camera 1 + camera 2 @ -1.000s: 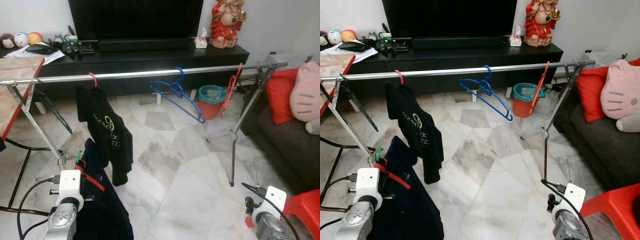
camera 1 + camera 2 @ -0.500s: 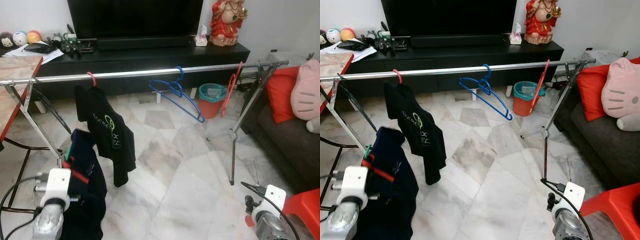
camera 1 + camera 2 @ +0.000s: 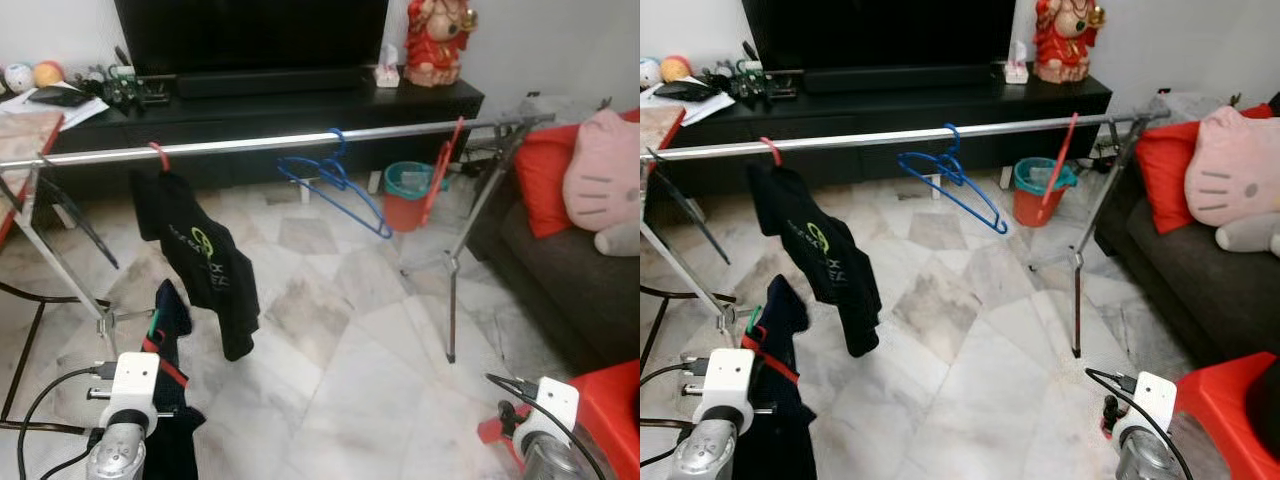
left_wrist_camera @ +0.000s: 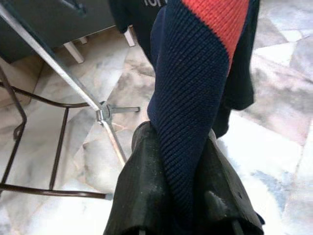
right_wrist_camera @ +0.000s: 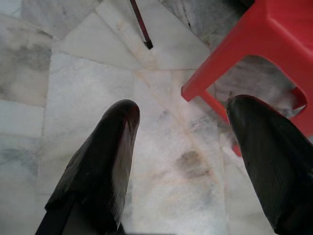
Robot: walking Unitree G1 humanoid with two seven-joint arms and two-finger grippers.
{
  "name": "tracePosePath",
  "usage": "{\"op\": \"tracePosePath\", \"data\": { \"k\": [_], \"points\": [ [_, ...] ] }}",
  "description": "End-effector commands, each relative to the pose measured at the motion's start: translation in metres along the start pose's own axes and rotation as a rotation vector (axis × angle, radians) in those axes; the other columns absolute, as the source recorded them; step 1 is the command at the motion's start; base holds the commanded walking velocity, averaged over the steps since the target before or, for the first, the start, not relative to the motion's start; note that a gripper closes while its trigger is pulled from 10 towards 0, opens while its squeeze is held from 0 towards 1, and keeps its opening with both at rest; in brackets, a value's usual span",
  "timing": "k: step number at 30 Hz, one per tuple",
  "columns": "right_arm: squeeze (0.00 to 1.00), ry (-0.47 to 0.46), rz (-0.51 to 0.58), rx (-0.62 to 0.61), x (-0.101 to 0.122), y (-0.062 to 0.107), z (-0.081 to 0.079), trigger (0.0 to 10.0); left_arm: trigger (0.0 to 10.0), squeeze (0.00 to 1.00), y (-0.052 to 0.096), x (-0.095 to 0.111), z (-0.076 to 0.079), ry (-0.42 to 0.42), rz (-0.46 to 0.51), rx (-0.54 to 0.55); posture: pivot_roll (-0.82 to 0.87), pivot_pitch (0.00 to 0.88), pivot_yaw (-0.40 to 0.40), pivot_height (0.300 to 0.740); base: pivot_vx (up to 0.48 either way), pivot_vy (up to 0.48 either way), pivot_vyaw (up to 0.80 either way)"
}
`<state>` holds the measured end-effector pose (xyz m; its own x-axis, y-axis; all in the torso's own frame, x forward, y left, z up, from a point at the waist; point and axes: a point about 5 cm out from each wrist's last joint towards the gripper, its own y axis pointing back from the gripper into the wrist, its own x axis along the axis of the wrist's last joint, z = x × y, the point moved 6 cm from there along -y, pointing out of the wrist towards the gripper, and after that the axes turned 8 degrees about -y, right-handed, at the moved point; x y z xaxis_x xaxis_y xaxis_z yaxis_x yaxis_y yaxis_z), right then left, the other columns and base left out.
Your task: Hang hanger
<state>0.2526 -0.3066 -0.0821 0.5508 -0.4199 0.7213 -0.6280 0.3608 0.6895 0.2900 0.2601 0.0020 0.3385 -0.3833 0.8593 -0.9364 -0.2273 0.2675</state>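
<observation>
While the left pincer (image 4: 182,196) is clamped on a navy garment (image 3: 780,400) with a red stripe and green hanger hook, it sits low near the rail's (image 3: 300,142) left end. The rail has open room between the black T-shirt (image 3: 200,262) and the blue hangers (image 3: 335,182); a red hanger (image 3: 440,172) hangs by its right end. The shirt's green logo is unreadable. The right pincer (image 5: 186,161) hangs with fingers apart over floor beside a red stool (image 5: 264,54). Since half a second ago the garment has stayed at about the same height.
</observation>
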Motion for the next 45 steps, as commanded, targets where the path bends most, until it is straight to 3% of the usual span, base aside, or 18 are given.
{"op": "tracePosePath", "data": {
  "k": [1,2,6,7,9,10,12,14,19,26,45],
  "points": [
    [0.0,0.027,-0.013,0.011,-0.001,0.0,0.0,10.0,10.0,0.0,0.0,0.008,0.003,0.01,0.024,-0.006,-0.11,0.0,-0.031,0.74,0.0,-0.33,0.0],
    [0.0,0.043,-0.017,0.009,-0.001,0.0,0.001,10.0,10.0,0.0,0.0,0.009,0.005,0.011,0.026,-0.012,-0.11,0.0,-0.031,0.74,0.0,-0.33,0.0],
    [0.0,0.266,-0.04,0.056,0.0,0.0,-0.001,10.0,10.0,0.0,0.001,0.009,0.011,0.034,0.026,-0.022,-0.11,0.0,-0.035,0.74,0.0,-0.329,0.0],
    [0.0,0.266,-0.04,0.056,0.0,0.0,-0.001,10.0,10.0,0.0,0.001,0.009,0.011,0.034,0.026,-0.022,-0.11,0.0,-0.035,0.74,0.0,-0.326,0.0],
    [0.0,0.412,-0.059,0.097,0.0,-0.001,-0.005,10.0,10.0,0.0,-0.001,0.011,0.013,0.037,0.026,-0.027,-0.12,0.0,-0.029,0.74,0.0,-0.33,0.0],
    [0.0,0.412,-0.059,0.097,0.0,-0.001,-0.005,10.0,10.0,0.0,-0.001,0.011,0.013,0.037,0.026,-0.027,-0.12,0.0,-0.029,0.74,0.0,-0.33,0.0],
    [0.0,0.325,-0.067,0.08,-0.003,0.0,-0.003,10.0,10.0,0.0,-0.004,0.014,0.015,0.047,0.03,-0.032,-0.12,0.0,-0.029,0.74,0.0,-0.33,0.0],
    [0.0,0.334,-0.071,0.087,-0.003,0.0,-0.004,10.0,10.0,0.0,-0.006,0.016,0.016,0.048,0.033,-0.035,-0.12,0.0,-0.026,0.74,0.0,-0.33,0.0],
    [0.0,0.624,-0.099,0.166,0.0,-0.001,-0.012,10.0,10.0,0.0,-0.011,0.024,0.019,0.056,0.051,-0.037,-0.1,0.0,-0.034,0.74,0.0,-0.332,0.0],
    [0.0,0.568,-0.096,0.183,-0.001,0.0,-0.016,10.0,10.0,0.0,-0.013,0.025,0.015,0.079,0.054,-0.023,-0.09,0.0,-0.043,0.74,0.0,-0.282,0.0],
    [0.0,0.568,-0.096,0.183,-0.001,0.0,-0.016,10.0,10.0,0.0,-0.013,0.025,0.015,0.079,0.054,-0.023,-0.09,0.0,-0.043,0.74,0.0,0.0,0.0]
  ]
}}
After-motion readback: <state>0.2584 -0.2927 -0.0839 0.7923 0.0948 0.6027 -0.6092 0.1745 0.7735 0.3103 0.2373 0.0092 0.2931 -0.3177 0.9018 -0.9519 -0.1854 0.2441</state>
